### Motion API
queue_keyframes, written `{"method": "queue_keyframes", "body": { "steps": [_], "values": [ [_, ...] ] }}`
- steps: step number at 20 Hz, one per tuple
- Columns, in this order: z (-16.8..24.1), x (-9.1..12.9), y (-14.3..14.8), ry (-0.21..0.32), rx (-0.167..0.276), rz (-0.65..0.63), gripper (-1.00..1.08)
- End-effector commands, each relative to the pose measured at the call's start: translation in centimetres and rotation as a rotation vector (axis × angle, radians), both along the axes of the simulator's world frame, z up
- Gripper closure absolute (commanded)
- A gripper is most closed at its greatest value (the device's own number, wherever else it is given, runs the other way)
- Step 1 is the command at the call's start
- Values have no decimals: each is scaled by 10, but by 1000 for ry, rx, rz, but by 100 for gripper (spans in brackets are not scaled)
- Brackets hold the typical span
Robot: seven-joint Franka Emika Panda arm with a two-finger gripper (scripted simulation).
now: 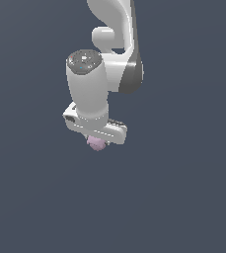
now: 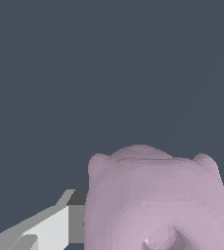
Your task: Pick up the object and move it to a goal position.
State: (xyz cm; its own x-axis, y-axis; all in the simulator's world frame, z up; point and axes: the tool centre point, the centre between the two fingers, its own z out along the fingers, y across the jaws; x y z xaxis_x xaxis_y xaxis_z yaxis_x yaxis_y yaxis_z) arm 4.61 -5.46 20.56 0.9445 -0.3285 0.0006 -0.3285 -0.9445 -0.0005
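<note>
The object, a small pale pink-lilac lumpy blob [image 1: 95, 144], shows just under the white gripper [image 1: 97, 140] in the exterior view, mostly hidden by the hand. In the wrist view the blob [image 2: 155, 200] fills much of the frame, with a dimple on it, sitting between the fingers [image 2: 42, 229]. One white-and-grey finger shows beside it; the other is mostly hidden behind the blob. The gripper looks shut on the blob. No goal marker shows in either view.
The white arm [image 1: 114, 49] reaches down from the top of the exterior view. The ground around is a plain dark blue-grey surface [image 1: 183, 197] with no other objects in view.
</note>
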Motion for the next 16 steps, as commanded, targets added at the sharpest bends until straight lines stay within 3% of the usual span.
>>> {"method": "queue_keyframes", "body": {
  "steps": [1, 8, 16],
  "values": [
    [27, -2, -8, 1, 0, 0, 108],
    [84, -4, -26, 1, 0, 0, 108],
    [110, -3, -35, 1, 0, 0, 108]
  ]
}}
